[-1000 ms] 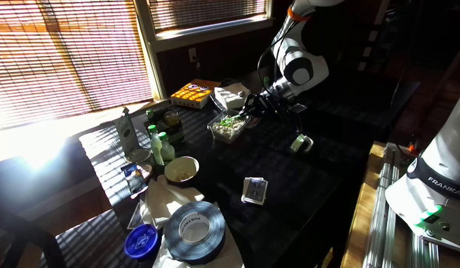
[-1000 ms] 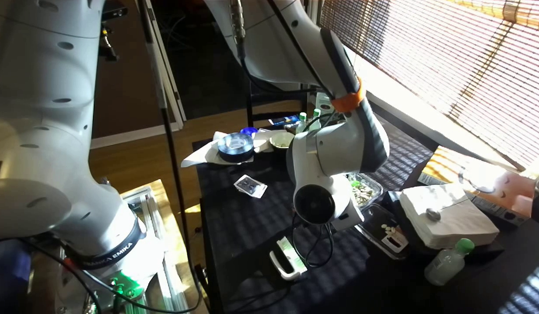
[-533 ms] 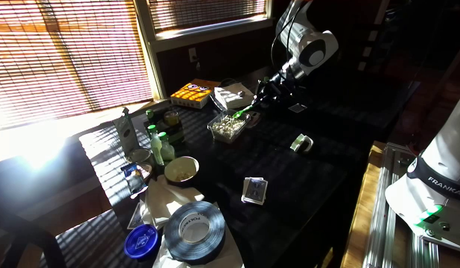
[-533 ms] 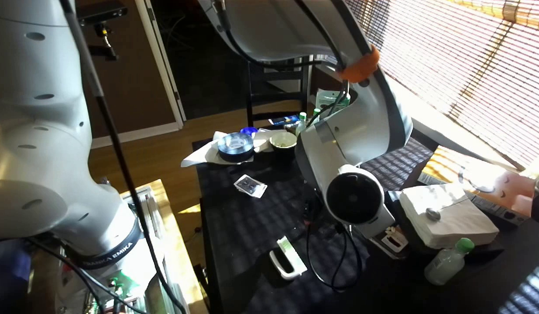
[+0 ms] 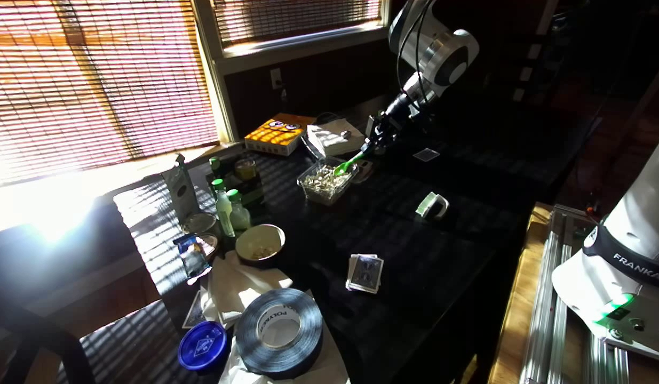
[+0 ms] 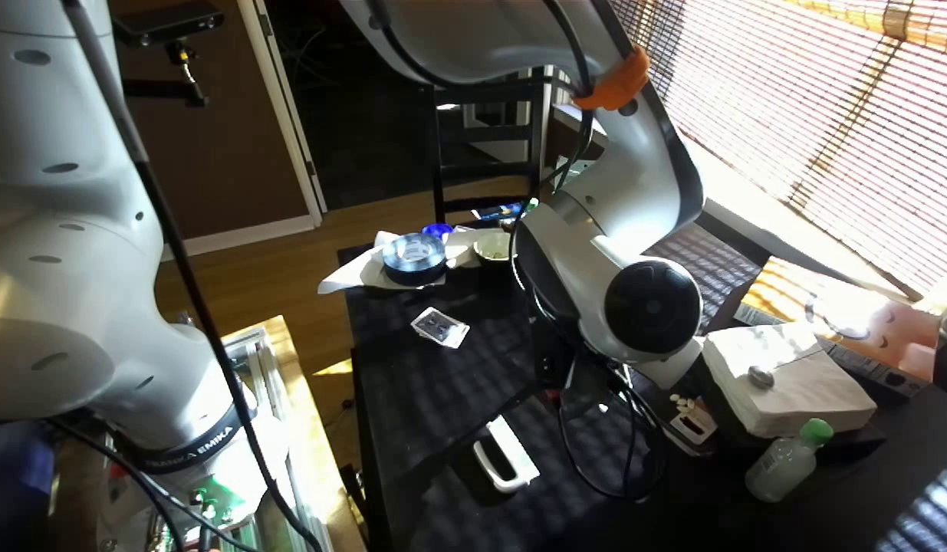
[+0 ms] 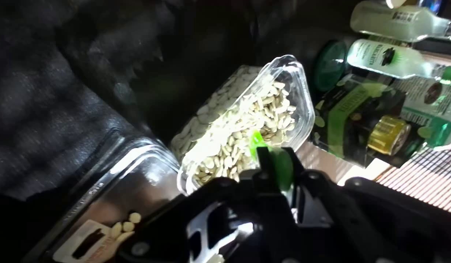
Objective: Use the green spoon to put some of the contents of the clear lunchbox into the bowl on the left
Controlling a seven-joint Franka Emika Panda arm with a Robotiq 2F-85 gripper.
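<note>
The gripper [image 7: 280, 161] is clamped at a narrow setting on the handle of the green spoon [image 7: 256, 141]; the fingers [image 7: 264, 162] bear on opposite sides of the handle. The spoon projects forward and downward from the fingertips at a tilt, scoop end lowest.

The clear lunchbox [image 7: 301, 98] stands on the black table [image 5: 318, 245], ahead of and below the gripper. It contains pale, flat seeds [image 7: 225, 160]. The scoop end is located within the rim, at the seeds; contact with them cannot be confirmed.

The bowl [image 5: 249, 241] is positioned well apart from the gripper, beyond the lunchbox. A small quantity of pale pieces lies in its base.

Items near the gripper:
- Clear plastic tray [image 7: 132, 159]: below the gripper, just beside the lunchbox. It carries a white label [image 7: 73, 241] and a few pale seeds.
- Stack of white napkins [image 6: 810, 383]: beside the gripper, on the side away from the robot base [image 5: 617, 298]. A metal utensil [image 6: 761, 376] rests on top.

Items farther from the gripper:
- White-handled item [image 6: 508, 456]: toward the robot base.
- Stack of cards [image 5: 365, 273]: well apart.
- Tape roll [image 5: 309, 322]: farther out than the bowl.
</note>
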